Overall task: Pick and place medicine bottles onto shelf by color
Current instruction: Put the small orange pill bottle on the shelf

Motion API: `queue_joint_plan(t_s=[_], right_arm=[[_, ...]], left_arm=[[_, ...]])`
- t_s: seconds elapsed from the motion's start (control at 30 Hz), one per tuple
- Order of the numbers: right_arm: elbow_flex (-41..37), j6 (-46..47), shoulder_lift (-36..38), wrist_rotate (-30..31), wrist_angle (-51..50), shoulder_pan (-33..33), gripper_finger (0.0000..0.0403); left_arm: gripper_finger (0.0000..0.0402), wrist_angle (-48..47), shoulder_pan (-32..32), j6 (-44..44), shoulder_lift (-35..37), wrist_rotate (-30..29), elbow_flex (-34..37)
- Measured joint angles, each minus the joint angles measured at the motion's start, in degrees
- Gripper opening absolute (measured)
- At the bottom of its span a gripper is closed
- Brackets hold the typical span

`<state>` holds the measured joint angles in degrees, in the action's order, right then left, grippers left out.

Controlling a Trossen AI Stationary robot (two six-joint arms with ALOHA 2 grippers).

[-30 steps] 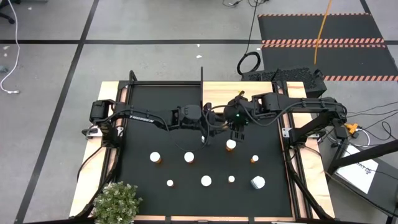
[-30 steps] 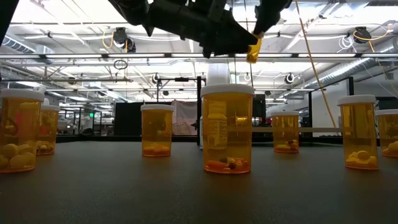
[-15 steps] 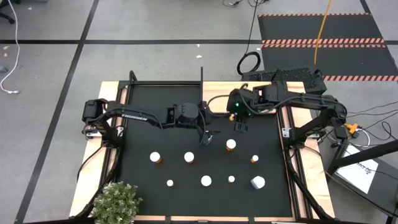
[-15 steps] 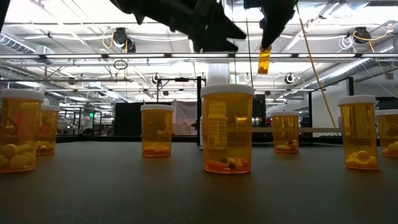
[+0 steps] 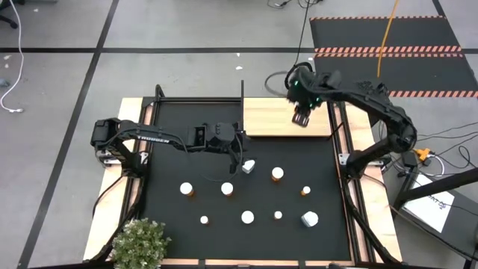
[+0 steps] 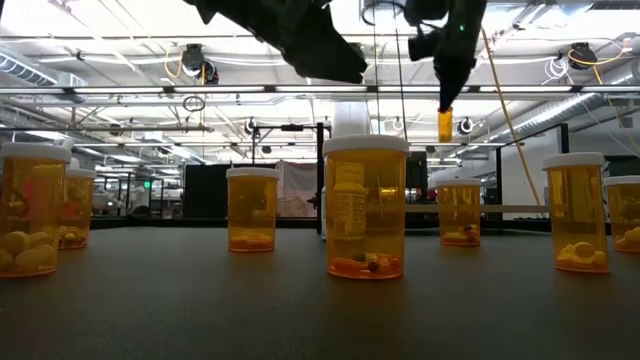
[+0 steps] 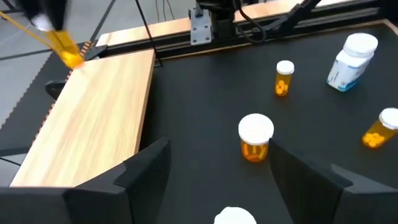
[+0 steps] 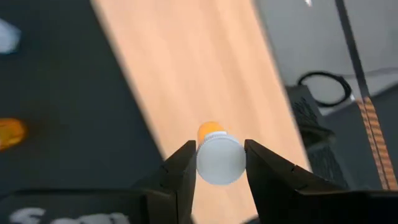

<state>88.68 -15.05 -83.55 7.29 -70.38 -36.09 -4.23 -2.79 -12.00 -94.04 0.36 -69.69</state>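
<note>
On the left of the bench, the left end effector (image 5: 240, 155) hangs low over the black mat (image 5: 172, 127), its fingers spread apart and empty; a white bottle (image 5: 248, 166) lies just beside its tips. In its wrist view an orange bottle with a white cap (image 7: 255, 137) stands ahead, between the fingers but apart from them. The remaining medicine bottles (image 5: 247, 217) stand scattered across the near half of the mat.

Farther right, the shelf (image 5: 269, 119) lies bare at the far edge of the bench. Above its right end, the right end effector (image 5: 301, 119) is clamped on the white cap of a small orange bottle (image 8: 212, 132), the orange body hanging below over the light wood.

The step in hand looks like the placing of this first orange bottle. The next move calls for lowering it straight down until its base meets the wood, then parting the fingers and lifting clear so that it stays upright, with room left alongside for other orange bottles and a separate stretch for white ones.
</note>
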Motion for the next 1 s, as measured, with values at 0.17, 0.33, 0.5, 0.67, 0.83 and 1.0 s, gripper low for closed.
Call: queue_joint_plan(t_s=[0.17, 0.33, 0.5, 0.67, 0.83, 1.0], right_arm=[[0.00, -2.23, -0.02, -0.11, 0.41, -9.87, 0.0120], [0.00, -3.01, -0.04, -5.03, 1.25, -18.17, 0.0120], [0.00, 0.63, -1.22, -6.08, 3.47, -23.18, 0.0120], [0.01, 0.22, -4.30, -7.84, 3.61, -25.56, 0.0121], [0.00, 0.69, -7.37, -7.54, 3.75, -26.70, 0.0121], [0.01, 0.94, -10.11, -7.45, 4.15, -27.32, 0.0121]], left_arm=[[0.0253, -0.11, 0.10, 0.24, -0.04, 0.08, 0.00], [0.0250, -0.86, 1.03, 0.25, -0.04, 0.11, 0.00], [0.0251, -0.74, 1.86, -0.96, -0.05, 0.23, 0.00], [0.0248, 0.10, 2.19, -1.48, -0.07, 0.22, 0.00], [0.0248, 1.02, 2.19, -2.38, -0.07, 0.22, 0.00], [0.0248, 1.00, 2.19, -2.39, -0.07, 0.22, 0.00]])
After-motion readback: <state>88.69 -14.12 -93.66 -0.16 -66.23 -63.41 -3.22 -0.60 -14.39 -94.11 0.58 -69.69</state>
